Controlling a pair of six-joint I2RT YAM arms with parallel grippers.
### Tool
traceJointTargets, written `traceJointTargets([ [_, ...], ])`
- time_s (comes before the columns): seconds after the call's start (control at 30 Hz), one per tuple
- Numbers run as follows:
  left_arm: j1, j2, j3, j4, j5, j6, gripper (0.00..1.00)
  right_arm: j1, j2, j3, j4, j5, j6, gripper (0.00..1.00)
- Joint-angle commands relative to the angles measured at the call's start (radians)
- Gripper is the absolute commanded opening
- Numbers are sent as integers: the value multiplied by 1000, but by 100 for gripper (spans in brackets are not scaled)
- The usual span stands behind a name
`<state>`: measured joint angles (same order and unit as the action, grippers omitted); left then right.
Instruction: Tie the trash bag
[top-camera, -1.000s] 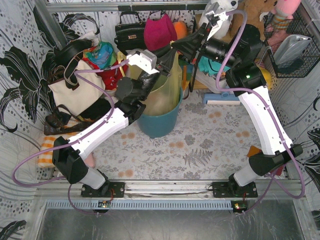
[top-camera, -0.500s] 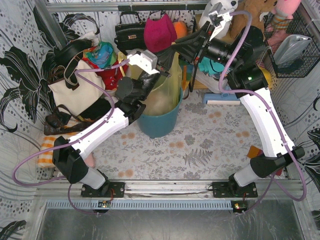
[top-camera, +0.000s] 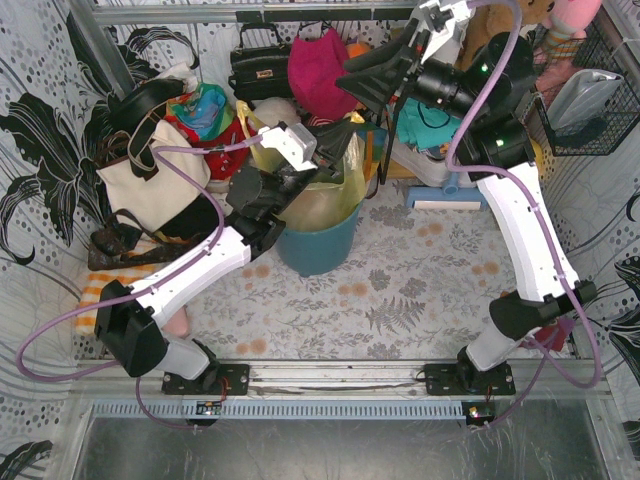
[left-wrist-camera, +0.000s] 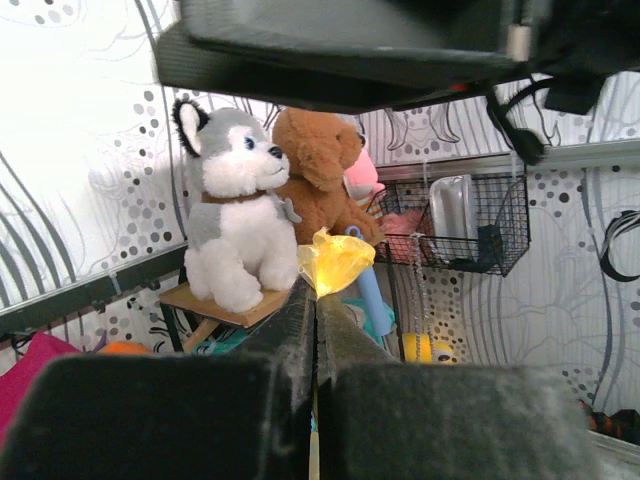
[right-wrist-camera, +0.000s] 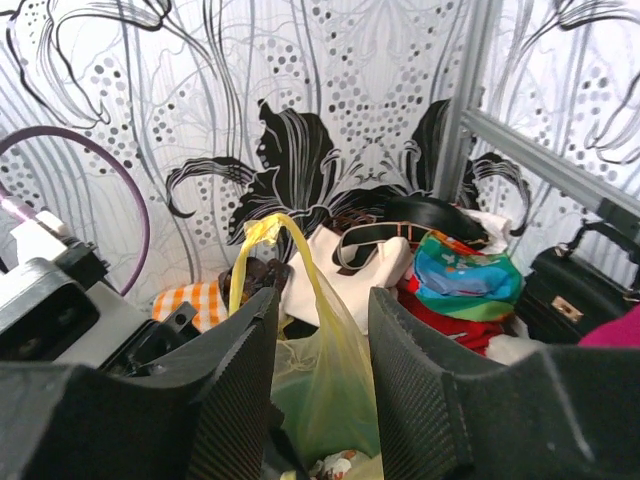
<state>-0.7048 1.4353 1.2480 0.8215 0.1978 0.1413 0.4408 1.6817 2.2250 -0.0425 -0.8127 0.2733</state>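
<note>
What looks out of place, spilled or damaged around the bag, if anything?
Nothing looks spilled or torn. The bag sits in the bin, untied: the left end effector is shut on one corner, the right end effector is open and holds nothing, and one ear stands up loose.

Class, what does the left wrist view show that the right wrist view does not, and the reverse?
Left wrist only: a husky plush, a brown plush dog and a wire basket. Right wrist only: a cream tote bag and a black handbag. Both: the trash bag, pinched in the left gripper, seen past the open right gripper.
</note>
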Motion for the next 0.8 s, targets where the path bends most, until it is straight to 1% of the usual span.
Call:
traceJointTargets([
  [0.0, 5, -33, -22, 57, 37, -18, 0, 35, 123, 166, -120, -115, 2, 41],
  [0.1, 5, -47, -43, 61, 44, -23, 0, 62, 202, 281, -174, -154, -22, 45],
  [0.23, 5, -78, -81, 68, 52, -37, 0, 82, 274, 369, -156, -181, -6, 50],
  [0.33, 6, -106, -108, 65, 70, -45, 0, 97, 297, 367, -106, -178, 18, 54],
  [0.6, 6, -190, -226, 70, 87, -75, 0, 178, 342, 353, -83, -121, -29, 76],
  [0.67, 6, -204, -246, 69, 106, -87, 0, 193, 353, 359, -73, -106, -41, 80],
  [0.77, 6, -223, -270, 56, 132, -108, 0, 206, 374, 369, -44, -93, -39, 83],
])
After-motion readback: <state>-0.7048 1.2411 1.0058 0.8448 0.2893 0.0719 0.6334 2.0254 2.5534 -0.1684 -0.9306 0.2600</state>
